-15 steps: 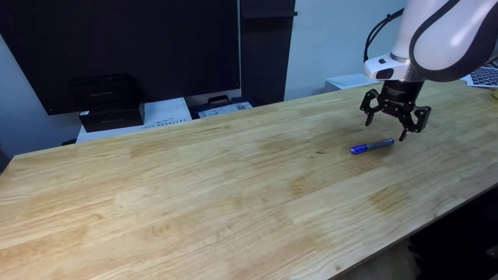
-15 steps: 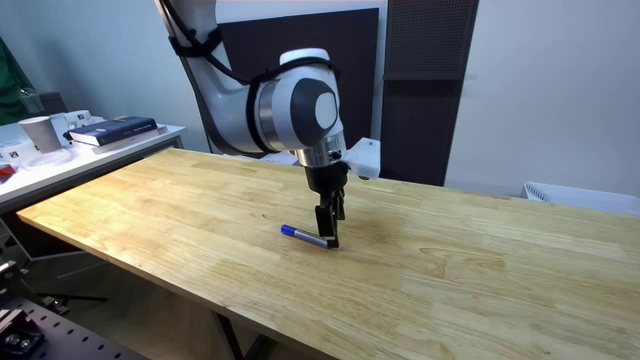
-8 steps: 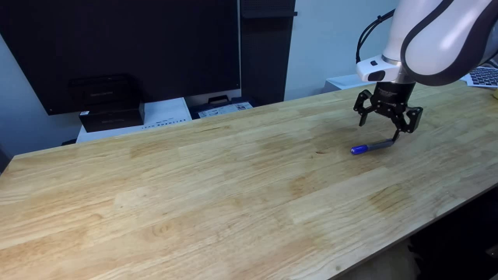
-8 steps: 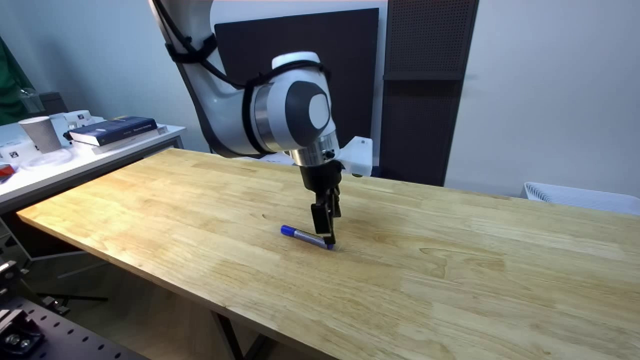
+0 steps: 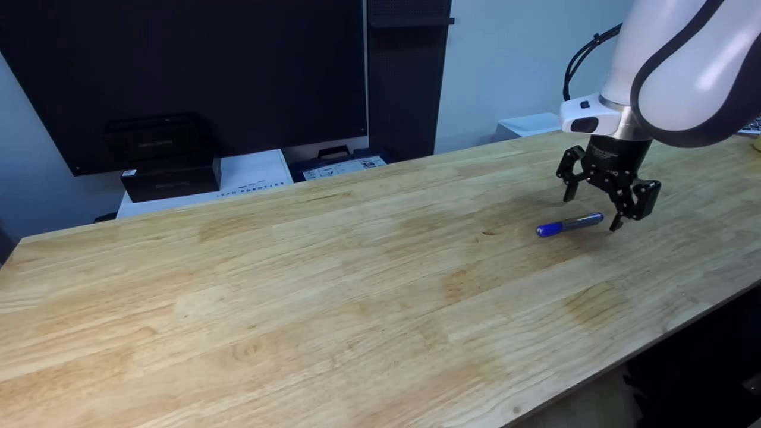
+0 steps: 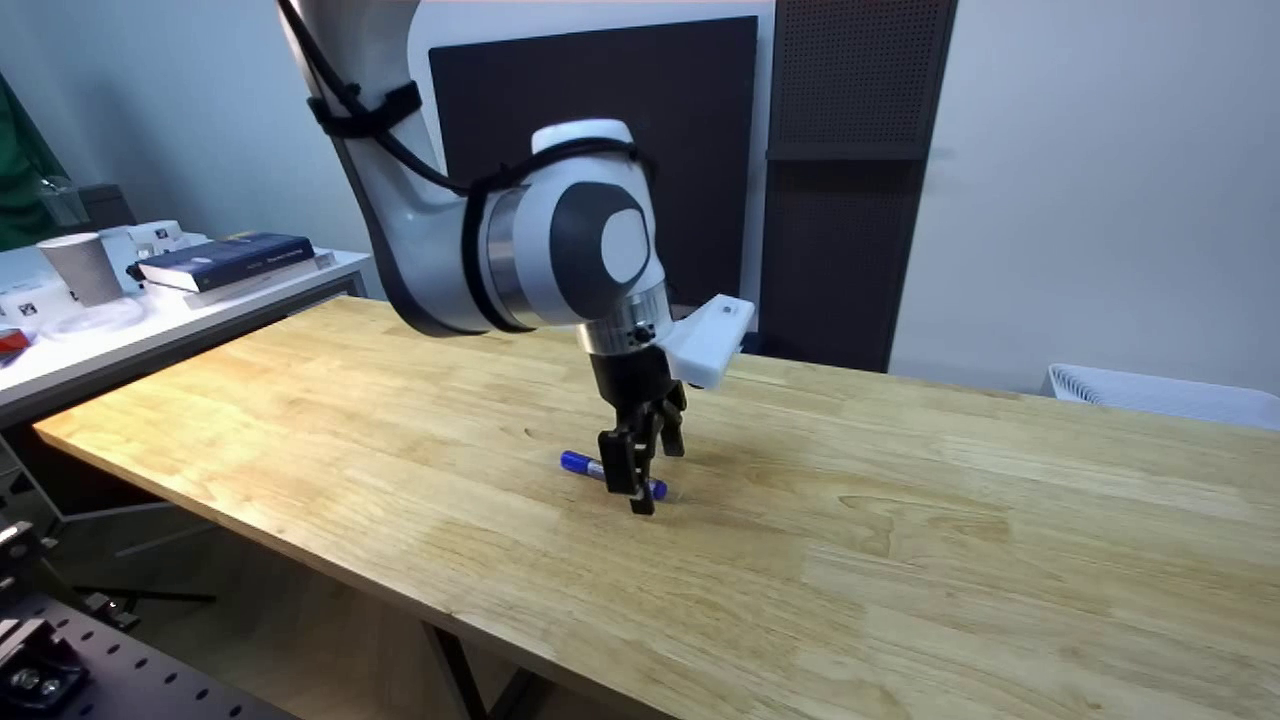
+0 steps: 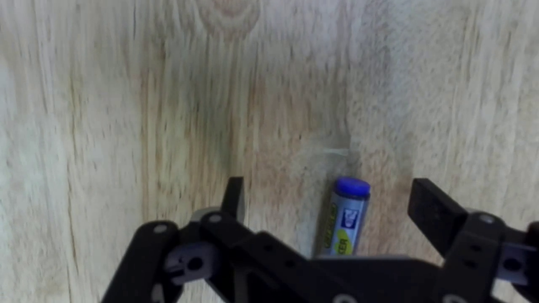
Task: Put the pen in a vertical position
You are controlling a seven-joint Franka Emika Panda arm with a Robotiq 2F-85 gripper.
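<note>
Light wood-grain boards make up the tabletop (image 6: 950,590) that spans both exterior views. Nearest, low in the left corner of an exterior view, is a dark perforated plate (image 6: 130,690). Past the table's front edge, the blue marker pen (image 7: 347,219) lies on its side on the wood. Its grey barrel carries a small blue label and a yellow patch with the letters KER; in the wrist view its blue butt end points toward the top, and the rest runs out of sight behind the Robotiq gripper (image 7: 326,189). Both exterior views show the blue cap at the opposite end. The gripper's jaws stand wide apart, one finger either side of the pen near its butt, with a gap on both flanks in the wrist view; the pen lies closer to the finger on that view's right. Whether the fingertips touch the boards, I cannot tell. Above rises the white Panda arm (image 6: 430,240), bound with a black strap (image 6: 375,115).

Farther off, a white side table (image 6: 70,345) holds a paper cup (image 6: 82,270) and a navy book (image 6: 235,258). Beyond the tabletop's back edge, a black box (image 5: 172,180) rests on a lettered white carton (image 5: 255,163). Last come a large black panel (image 5: 267,71), a dark pegboard (image 6: 860,80) and the pale wall (image 6: 1080,200).
</note>
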